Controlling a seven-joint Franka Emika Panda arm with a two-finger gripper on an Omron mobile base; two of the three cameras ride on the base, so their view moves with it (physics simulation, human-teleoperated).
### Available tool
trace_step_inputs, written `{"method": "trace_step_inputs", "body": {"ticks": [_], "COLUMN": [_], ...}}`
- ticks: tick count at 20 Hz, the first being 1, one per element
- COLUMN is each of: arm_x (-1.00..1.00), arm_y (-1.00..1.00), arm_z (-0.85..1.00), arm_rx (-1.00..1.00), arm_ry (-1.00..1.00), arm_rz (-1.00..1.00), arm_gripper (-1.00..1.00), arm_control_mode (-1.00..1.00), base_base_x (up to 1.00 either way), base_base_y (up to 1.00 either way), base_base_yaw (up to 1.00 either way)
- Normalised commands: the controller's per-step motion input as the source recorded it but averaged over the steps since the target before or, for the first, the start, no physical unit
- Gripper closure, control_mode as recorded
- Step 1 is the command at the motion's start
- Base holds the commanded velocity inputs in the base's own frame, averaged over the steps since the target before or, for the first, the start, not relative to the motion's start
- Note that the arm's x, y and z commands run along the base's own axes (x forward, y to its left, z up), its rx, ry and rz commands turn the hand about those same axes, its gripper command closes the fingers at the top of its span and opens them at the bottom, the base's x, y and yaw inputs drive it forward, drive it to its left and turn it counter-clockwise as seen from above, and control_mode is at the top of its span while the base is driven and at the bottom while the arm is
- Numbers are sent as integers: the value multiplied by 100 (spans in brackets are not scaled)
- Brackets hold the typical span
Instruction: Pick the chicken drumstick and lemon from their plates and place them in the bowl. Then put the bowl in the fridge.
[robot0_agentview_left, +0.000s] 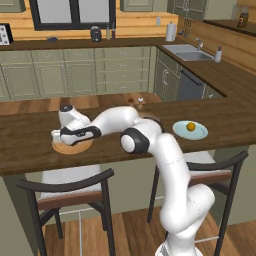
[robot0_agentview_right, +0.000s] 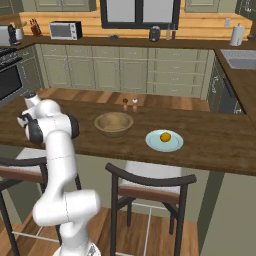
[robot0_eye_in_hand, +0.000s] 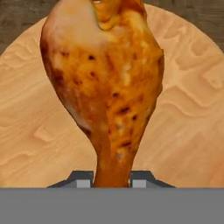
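My pincer (robot0_eye_in_hand: 112, 183) sits low over the wooden plate (robot0_eye_in_hand: 188, 109), and in the hand view the chicken drumstick (robot0_eye_in_hand: 105, 83) stands right between my two finger tips (robot0_eye_in_hand: 82, 182). Its thin bone end runs down into the narrow gap, and each tip lies just beside it, so the jaws are drawn in close around the bone. I cannot tell whether they press on it or merely flank it. The meaty end swells away from me across the middle of the plate.

From the left base view my hand (robot0_agentview_left: 75, 134) lies flat over that same plate (robot0_agentview_left: 64, 148) on the dark wooden counter (robot0_agentview_left: 30, 145), hiding the drumstick there.

The lemon (robot0_agentview_right: 165, 136) rests on the pale teal plate (robot0_agentview_right: 176, 145), well apart from my hand, and the wooden bowl (robot0_agentview_right: 114, 124) stands between the two plates, near the teal one.
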Motion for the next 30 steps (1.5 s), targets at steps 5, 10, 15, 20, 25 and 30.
{"method": "trace_step_inputs", "body": {"ticks": [5,10,15,20,25,30], "arm_x": [-69,-87,-91,-29,0,3], "arm_y": [-80,-95,-100,-100,-98,-80], "arm_z": [59,79,74,89,61,4], "arm_rx": [2,5,9,10,4,-2], "arm_ry": [0,0,0,0,0,1], "arm_rz": [0,0,0,0,0,-3], "arm_gripper": [100,100,100,100,100,100], "arm_control_mode": [-100,-100,-100,-100,-100,-100], "base_base_x": [0,0,0,0,0,0], "base_base_y": [0,0,0,0,0,0], "base_base_yaw": [0,0,0,0,0,0]}}
